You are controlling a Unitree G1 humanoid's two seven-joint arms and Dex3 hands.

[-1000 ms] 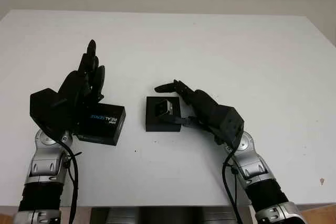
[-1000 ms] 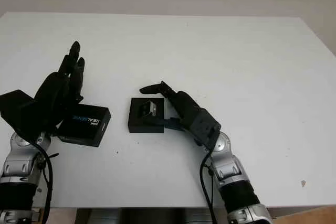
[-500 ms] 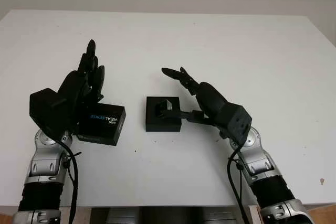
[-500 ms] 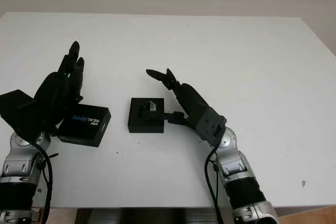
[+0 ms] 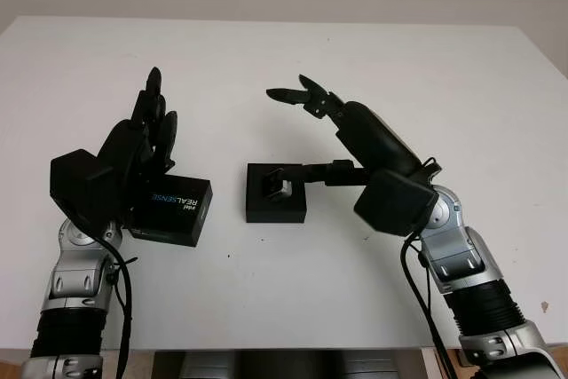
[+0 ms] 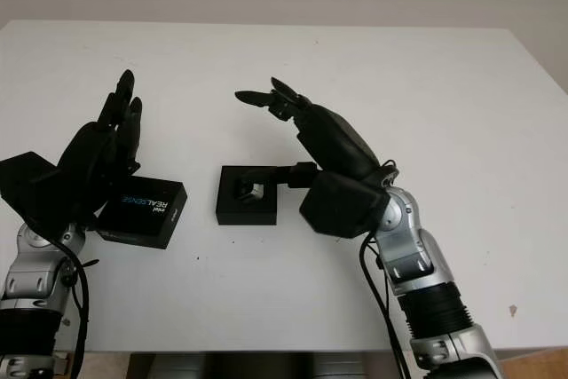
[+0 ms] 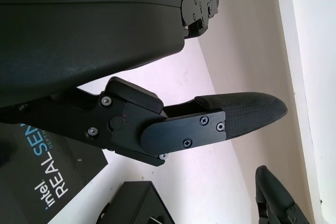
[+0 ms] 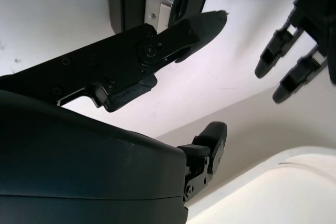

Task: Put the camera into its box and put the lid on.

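On the desk (image 5: 373, 68) the box (image 5: 275, 193) sits near the middle with the camera (image 5: 283, 189) inside it, and the lid (image 5: 173, 210) lies apart to its left. The left robot hand (image 5: 133, 153) is over the far left part of the lid, open. The right robot hand (image 5: 355, 130) is to the right of the box and raised above the desk, one finger (image 5: 324, 170) reaching over the box's right edge toward the camera.

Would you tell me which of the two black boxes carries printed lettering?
The lid by the left hand; the open box holding the camera is plain.
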